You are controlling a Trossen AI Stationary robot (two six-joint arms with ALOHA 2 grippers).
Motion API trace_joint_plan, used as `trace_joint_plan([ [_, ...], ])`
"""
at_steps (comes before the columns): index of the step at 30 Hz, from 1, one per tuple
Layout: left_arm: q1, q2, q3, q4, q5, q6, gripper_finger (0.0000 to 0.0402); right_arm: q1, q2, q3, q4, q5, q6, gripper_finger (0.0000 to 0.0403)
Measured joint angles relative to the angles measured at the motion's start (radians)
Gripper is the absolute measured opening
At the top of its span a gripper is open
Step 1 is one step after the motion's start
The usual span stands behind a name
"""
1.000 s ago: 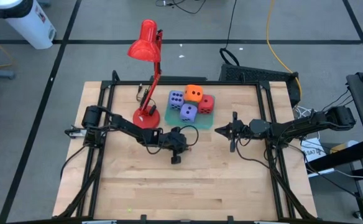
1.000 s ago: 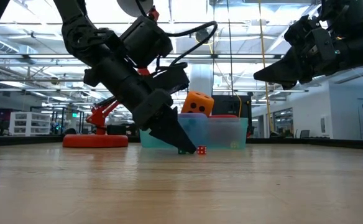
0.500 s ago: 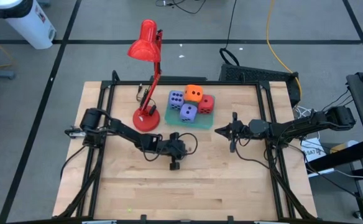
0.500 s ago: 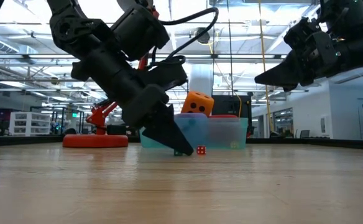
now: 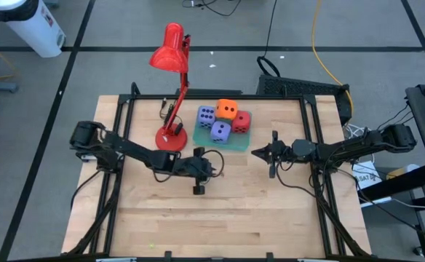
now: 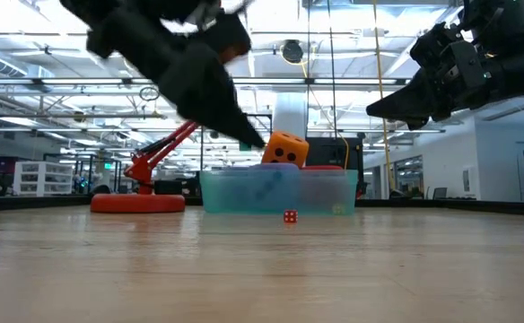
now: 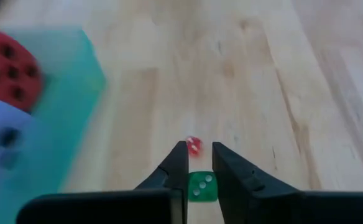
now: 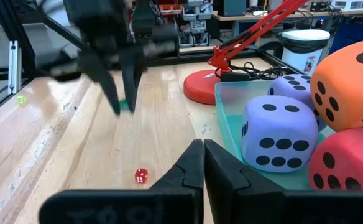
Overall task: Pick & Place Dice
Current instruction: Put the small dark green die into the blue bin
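Now lifted clear of the table [image 5: 256, 218], the left gripper [image 7: 199, 177] pinches a small green die [image 7: 200, 186] between narrow jaws, where a second ago it was pressed down beside the small red die [image 6: 290, 216], which remains on the wood just in front of the teal tray [image 5: 234, 142]. Four large foam dice [image 5: 222, 120] sit in that tray. To the right, the right gripper [image 5: 272, 154] hovers closed and empty. The pick looks done; placement should follow.

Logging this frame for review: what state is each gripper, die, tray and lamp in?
Left gripper: raised, shut on small green die.
Right gripper: shut, empty, hovering.
Small red die: loose on table.
Four big dice: piled on teal tray.
Red lamp: standing upright.
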Motion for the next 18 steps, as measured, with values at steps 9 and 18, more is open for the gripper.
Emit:
trace_joint_plan([
  [9,0.105,-0.236,0.0,-0.14,-0.089,0.09,0.0051,0.0,0.0,0.0,0.001,0.0,-0.001,0.0002],
  [18,0.32,-0.216,0.003,-0.022,-0.061,0.162,0.0044,0.0,0.0,0.0,0.001,-0.005,0.0,0.0002],
])
